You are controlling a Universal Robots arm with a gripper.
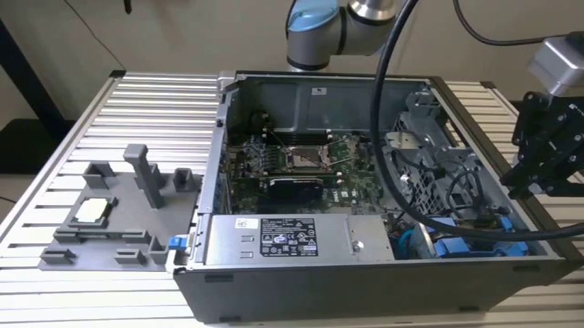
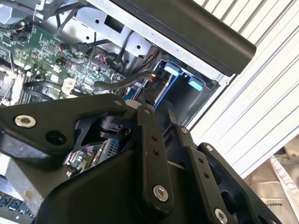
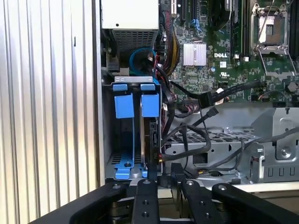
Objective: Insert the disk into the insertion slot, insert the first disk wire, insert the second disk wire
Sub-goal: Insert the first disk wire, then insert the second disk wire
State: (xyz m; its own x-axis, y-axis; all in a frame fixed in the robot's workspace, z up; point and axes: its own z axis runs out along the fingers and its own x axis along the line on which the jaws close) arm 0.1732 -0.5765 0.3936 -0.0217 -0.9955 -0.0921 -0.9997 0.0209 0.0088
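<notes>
The disk (image 3: 152,135) stands edge-on in its bright blue carrier (image 3: 150,105) inside the insertion slot (image 3: 108,161), the dark grey bay at the case's corner. A second blue carrier (image 3: 120,106) sits beside it. In the exterior view the blue carriers (image 1: 461,244) show at the case's near corner, on the exterior view's right. My gripper (image 3: 169,179) hovers just outside the bay's mouth, above the case's edge (image 1: 538,178), apart from the disk. Loose black wires with plugs (image 3: 211,112) lie beside the bay. The second wrist view shows my gripper (image 2: 156,112) pointing at the blue carrier (image 2: 166,88).
The grey labelled power-supply box (image 1: 292,239) fills the case's near side, with the green motherboard (image 1: 301,164) behind it. A thick black arm cable (image 1: 388,137) hangs across the case. A grey fixture tray (image 1: 109,212) rests on the slatted table (image 1: 155,96) at the exterior view's left.
</notes>
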